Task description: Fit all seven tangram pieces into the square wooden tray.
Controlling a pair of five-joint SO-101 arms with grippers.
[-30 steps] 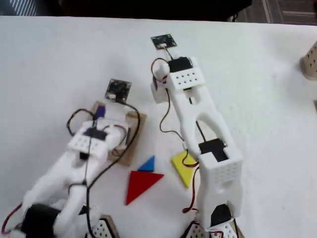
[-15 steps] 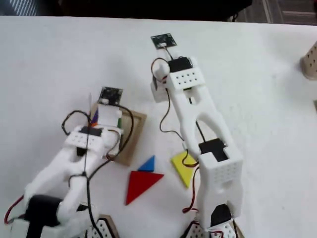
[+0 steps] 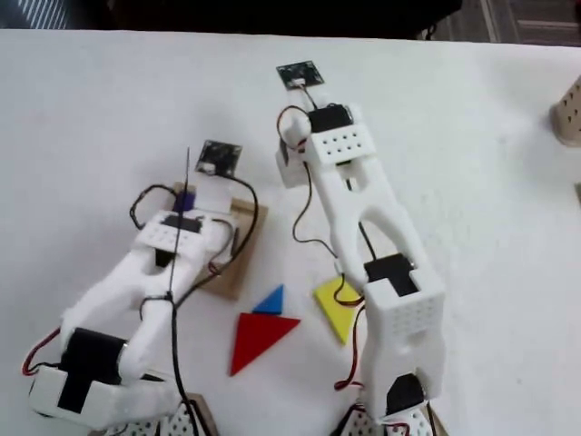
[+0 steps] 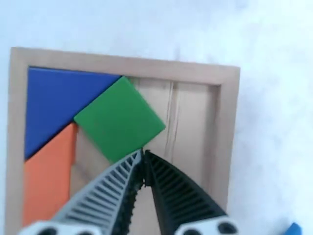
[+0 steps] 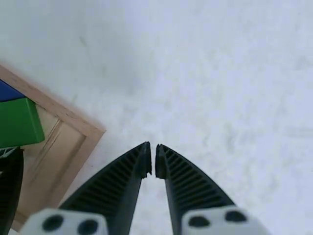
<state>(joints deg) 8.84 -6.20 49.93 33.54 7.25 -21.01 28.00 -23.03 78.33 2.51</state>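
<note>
In the high view the left arm lay over most of the wooden tray, hiding nearly all that lay in it, and the right arm covered one side of the yellow piece. In the left wrist view the orange piece ran off the picture's edge, and just a tip of a blue piece showed at a corner. In the right wrist view the edge cut off the green piece and most of the tray.
</note>
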